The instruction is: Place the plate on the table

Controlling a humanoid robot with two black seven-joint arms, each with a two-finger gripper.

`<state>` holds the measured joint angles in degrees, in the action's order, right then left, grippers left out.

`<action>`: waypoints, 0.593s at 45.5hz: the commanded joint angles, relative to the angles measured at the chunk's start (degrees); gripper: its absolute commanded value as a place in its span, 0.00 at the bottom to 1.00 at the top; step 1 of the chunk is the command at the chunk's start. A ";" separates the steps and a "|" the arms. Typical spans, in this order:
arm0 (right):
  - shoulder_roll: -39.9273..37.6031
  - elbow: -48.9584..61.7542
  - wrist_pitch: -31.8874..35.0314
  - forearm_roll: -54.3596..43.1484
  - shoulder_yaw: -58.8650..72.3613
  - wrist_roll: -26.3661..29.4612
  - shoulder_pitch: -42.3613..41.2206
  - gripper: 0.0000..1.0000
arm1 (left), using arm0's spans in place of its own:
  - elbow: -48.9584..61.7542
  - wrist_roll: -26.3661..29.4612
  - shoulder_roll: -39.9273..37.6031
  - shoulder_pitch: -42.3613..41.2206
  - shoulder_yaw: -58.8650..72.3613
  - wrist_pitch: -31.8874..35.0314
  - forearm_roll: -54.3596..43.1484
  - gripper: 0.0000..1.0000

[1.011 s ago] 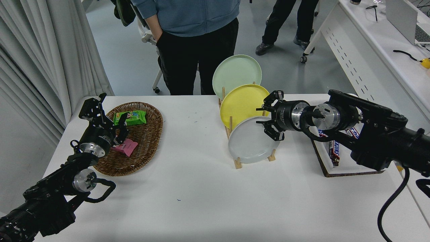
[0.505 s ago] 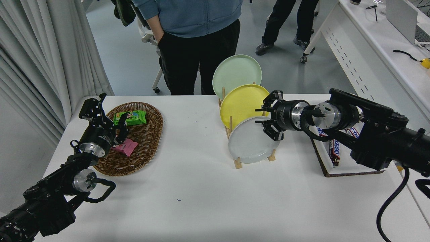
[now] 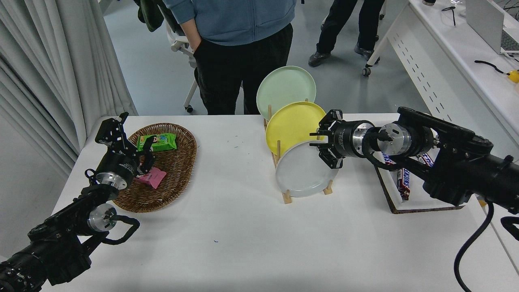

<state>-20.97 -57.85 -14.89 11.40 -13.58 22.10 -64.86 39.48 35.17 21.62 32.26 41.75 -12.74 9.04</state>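
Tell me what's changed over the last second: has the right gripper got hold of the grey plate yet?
Barely anything. The right gripper has crept slightly toward the upper right rim of the grey plate, fingers still spread around the rim, so no grasp yet. The plate remains upright in the wooden rack in front of the yellow plate. The left gripper stays parked over the basket.

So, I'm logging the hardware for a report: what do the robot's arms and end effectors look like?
Both arms are matte black with silver metal wrist rings. The left end effector and right end effector are black with slim linkage fingers. Black cable loops at each wrist; a thicker cable hangs below the right arm.
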 commanded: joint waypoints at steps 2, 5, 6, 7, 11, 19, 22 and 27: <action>0.05 -0.07 -0.23 -0.15 -0.22 0.05 0.08 0.17 | -0.01 -0.01 0.00 0.00 -0.01 0.00 0.02 1.00; 0.05 -0.07 -0.23 -0.15 -0.22 0.05 -0.01 0.15 | 0.07 -0.01 0.00 0.00 -0.01 0.00 -0.07 1.00; -0.03 -0.07 -0.23 -0.07 -0.22 0.05 -0.01 0.14 | -0.01 -0.01 0.00 0.00 -0.01 0.00 -0.07 1.00; 0.05 -0.07 -0.23 -0.07 -0.22 0.05 -0.01 0.14 | 0.07 -0.01 0.00 0.00 -0.01 0.00 0.02 1.00; 0.05 -0.07 -0.23 0.11 -0.22 0.05 -0.01 0.12 | -0.01 -0.01 0.00 0.00 -0.01 0.00 0.02 1.00; -0.03 -0.16 -0.23 0.20 -0.22 0.14 -0.01 0.11 | -0.01 -0.01 0.00 0.00 -0.01 0.00 0.02 1.00; 0.05 -0.16 -0.14 0.29 -0.13 0.14 -0.01 0.07 | -0.01 -0.01 0.00 0.00 -0.01 0.00 0.02 1.00; 0.05 -0.24 -0.05 0.29 -0.13 0.66 -0.01 0.05 | -0.01 -0.01 0.00 0.00 -0.01 0.00 0.02 1.00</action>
<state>-20.94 -58.01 -15.08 11.58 -13.76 22.25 -64.84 39.48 35.17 21.62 32.26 41.74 -12.74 9.04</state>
